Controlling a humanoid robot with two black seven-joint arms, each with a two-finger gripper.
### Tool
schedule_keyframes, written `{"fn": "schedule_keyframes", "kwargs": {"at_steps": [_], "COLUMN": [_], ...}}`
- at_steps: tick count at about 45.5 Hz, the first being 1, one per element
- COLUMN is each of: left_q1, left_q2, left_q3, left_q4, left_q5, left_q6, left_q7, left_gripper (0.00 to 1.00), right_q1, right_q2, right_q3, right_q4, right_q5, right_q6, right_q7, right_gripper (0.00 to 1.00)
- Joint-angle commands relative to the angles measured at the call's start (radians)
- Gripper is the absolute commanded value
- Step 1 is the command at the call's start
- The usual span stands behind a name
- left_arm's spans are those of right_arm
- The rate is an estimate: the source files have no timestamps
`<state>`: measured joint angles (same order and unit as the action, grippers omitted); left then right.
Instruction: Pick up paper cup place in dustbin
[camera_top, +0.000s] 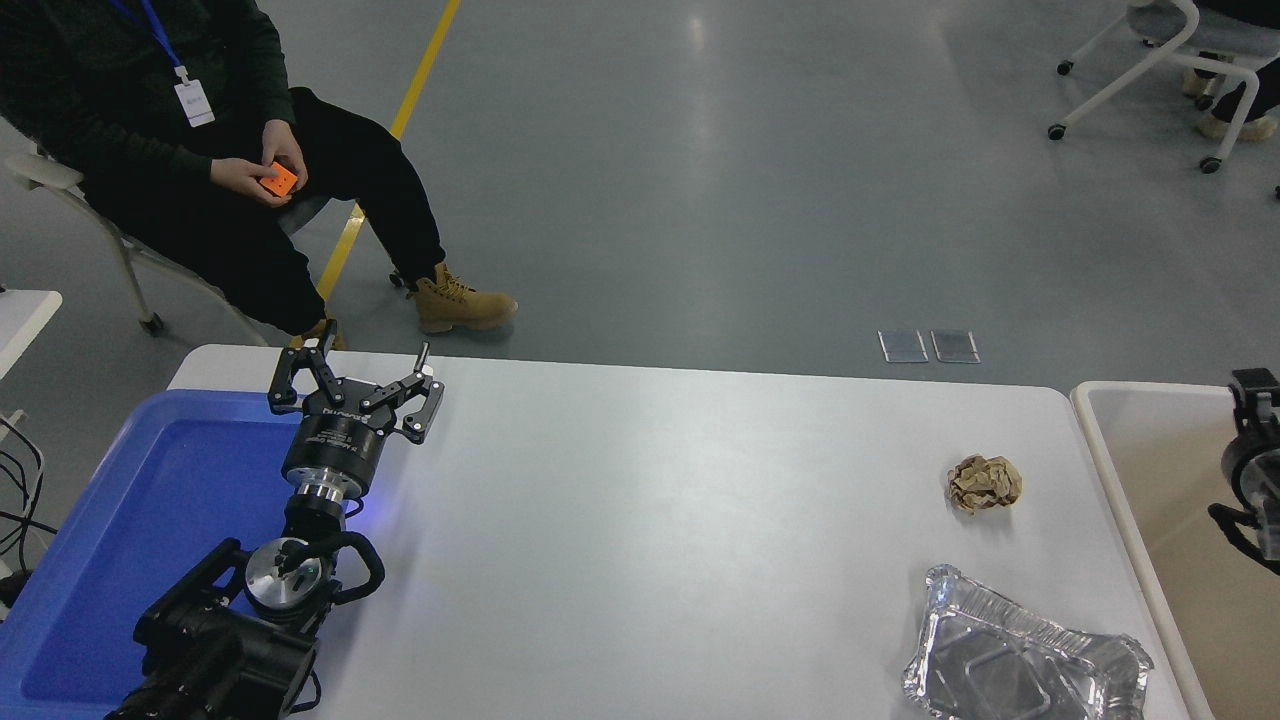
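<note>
Right gripper hangs over the bin at the frame's edge (its jaws can't be made out); no cup shows. Left gripper sits spread wide, parked by the blue tray.

We note a wide bare stretch of white table across the middle, open for passage from the near edge to the far one. At the left, the parked left gripper, its fingers spread, stands over the far right corner of the blue tray and blocks that side. At the right, a crumpled brown paper ball and, nearer us, a crinkled foil tray stand close together with only a narrow gap between them; beyond the table's right edge, part of the right arm hangs over the dustbin.
</note>
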<state>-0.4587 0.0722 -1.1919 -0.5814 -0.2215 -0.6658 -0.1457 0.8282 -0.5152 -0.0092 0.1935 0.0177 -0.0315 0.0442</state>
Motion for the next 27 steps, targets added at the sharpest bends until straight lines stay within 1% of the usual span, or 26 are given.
{"fn": "schedule_keyframes", "kwargs": {"at_steps": [1, 5, 9, 12, 15, 18, 19, 27], "left_q1": [0.000, 0.000, 0.000, 0.000, 0.000, 0.000, 0.000, 0.000], "left_q2": [0.000, 0.000, 0.000, 0.001, 0.000, 0.000, 0.000, 0.001], "left_q3": [0.000, 0.000, 0.000, 0.000, 0.000, 0.000, 0.000, 0.000], "left_q4": [0.000, 0.000, 0.000, 0.000, 0.000, -0.001, 0.000, 0.000], "left_q5": [-0.001, 0.001, -0.001, -0.001, 0.001, 0.001, 0.001, 0.001], "left_q6": [0.000, 0.000, 0.000, 0.000, 0.000, 0.000, 0.000, 0.000], "left_q7": [0.000, 0.000, 0.000, 0.000, 0.000, 0.000, 0.000, 0.000], "left_gripper": [0.99, 0.99, 0.99, 0.99, 0.99, 0.99, 0.99, 0.99], "right_q1": [0.135, 0.192, 0.250, 0.295, 0.363, 0.486, 0.602, 1.034], "right_q2": [-0.229, -0.321, -0.388, -0.443, -0.505, -0.542, -0.554, -0.536], "right_q3": [-0.043, -0.043, -0.046, -0.055, -0.109, -0.233, -0.370, -0.898], "right_q4": [0.358, 0.513, 0.638, 0.714, 0.785, 0.837, 0.871, 0.966], "right_q5": [-0.062, -0.182, -0.286, -0.334, -0.354, -0.355, -0.355, -0.351], "right_q6": [-0.001, -0.010, -0.013, -0.010, -0.001, 0.008, 0.019, 0.067], "right_q7": [0.003, 0.003, 0.003, 0.002, 0.002, 0.003, 0.005, 0.010], "right_gripper": [1.00, 1.00, 1.00, 1.00, 1.00, 1.00, 1.00, 1.00]}}
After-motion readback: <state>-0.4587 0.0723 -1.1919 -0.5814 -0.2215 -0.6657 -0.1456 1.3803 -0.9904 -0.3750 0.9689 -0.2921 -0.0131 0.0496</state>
